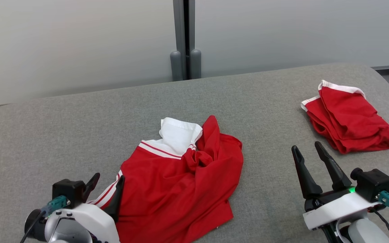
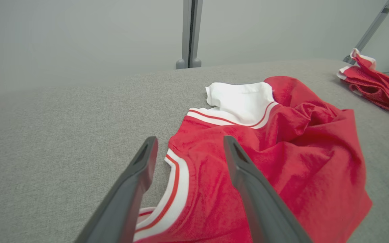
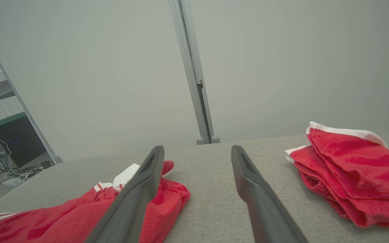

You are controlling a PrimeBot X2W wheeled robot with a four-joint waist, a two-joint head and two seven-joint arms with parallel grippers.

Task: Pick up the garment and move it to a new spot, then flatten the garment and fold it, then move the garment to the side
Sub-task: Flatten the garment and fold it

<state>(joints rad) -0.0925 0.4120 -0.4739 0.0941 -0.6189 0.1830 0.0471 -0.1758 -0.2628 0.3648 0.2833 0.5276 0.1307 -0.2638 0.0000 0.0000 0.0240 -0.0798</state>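
A crumpled red garment [image 1: 184, 189] with white trim and a white sleeve lies at the front middle of the grey table [image 1: 79, 128]. My left gripper [image 1: 108, 180] is open at its left edge, one finger over the striped hem and the other off the cloth. The left wrist view shows the garment [image 2: 282, 158] spread beyond the parted fingers, with the striped hem between them. Open above bare table, my right gripper [image 1: 307, 150] stands to the right of the garment, which appears low on the left in the right wrist view [image 3: 79, 216].
A second red garment [image 1: 349, 119], folded, lies at the table's far right [image 3: 353, 179] [image 2: 377, 84]. A grey partition wall with a post [image 1: 184, 40] stands behind the table. The table's rounded right corner [image 1: 388, 86] is close to the folded garment.
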